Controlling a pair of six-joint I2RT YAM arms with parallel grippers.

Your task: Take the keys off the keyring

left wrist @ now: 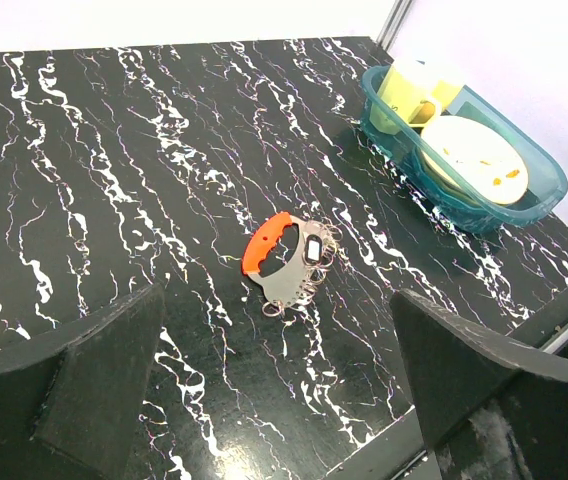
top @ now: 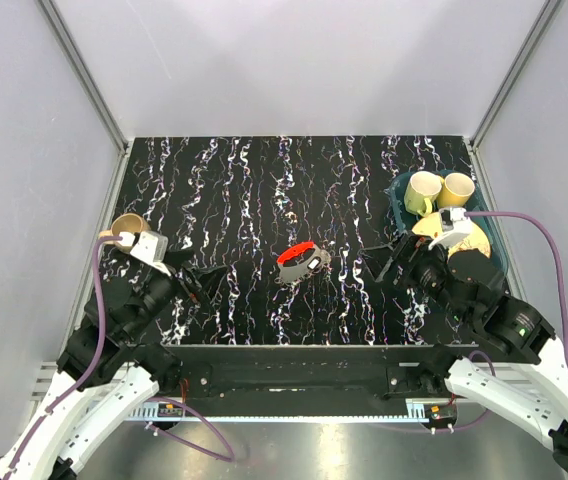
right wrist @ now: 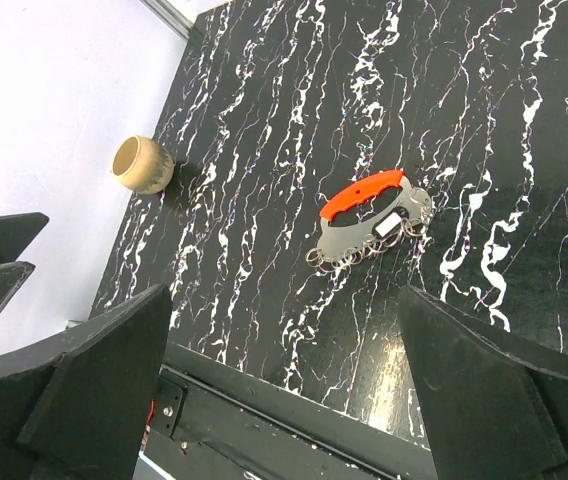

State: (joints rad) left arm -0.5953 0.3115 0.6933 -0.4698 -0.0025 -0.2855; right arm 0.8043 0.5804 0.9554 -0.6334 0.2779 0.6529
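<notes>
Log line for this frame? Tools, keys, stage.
stage: nothing grasped | left tool: open, empty | right tool: open, empty | keys: bunched with red piece, lying on table between both tools

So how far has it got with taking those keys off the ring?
Nothing looks done: the keys and red piece lie bunched together. Nothing is in hand; the left claw and right claw are open, apart from them. All the removal is left.
</notes>
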